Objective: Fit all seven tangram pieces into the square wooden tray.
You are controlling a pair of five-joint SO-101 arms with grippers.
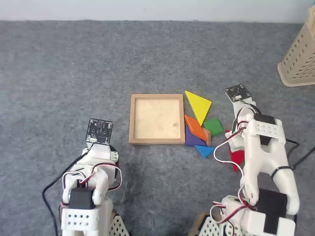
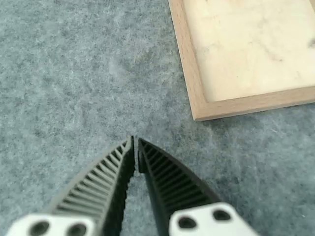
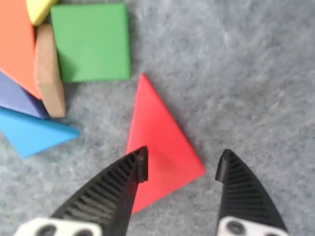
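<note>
The red triangle (image 3: 162, 142) lies flat on the grey surface (image 1: 74, 73), directly under the right end effector (image 3: 183, 167), which is spread wide and holds nothing. One of its fingertips (image 3: 141, 164) hangs over the triangle's face near the long edge. The other is over bare surface just past the square corner. The long edge runs roughly the way the fingers point, so the jaws straddle the triangle across its short way. That looks a fair line for a pinch, though a flat piece offers little edge to catch, and a small shift toward the long edge would centre it better.

The tray (image 1: 157, 96) is empty. The other six pieces are bunched at its side nearest the right arm: yellow triangle (image 1: 198, 105), orange piece (image 1: 195, 128), green square (image 1: 213, 126), purple piece (image 1: 191, 139), wooden piece (image 1: 208, 136) and blue triangle (image 1: 204, 150). The red triangle sits apart from that bunch, on the side away from the tray, so the carry would pass over them. The right arm is plainly the nearer one.

That arm stretches forward from its base with the wrist tipped down over the triangle, hiding part of it from above. The left arm is folded close to its base. The left end effector (image 2: 135, 141) is closed on nothing, tips together above bare surface just off a corner of the tray.
</note>
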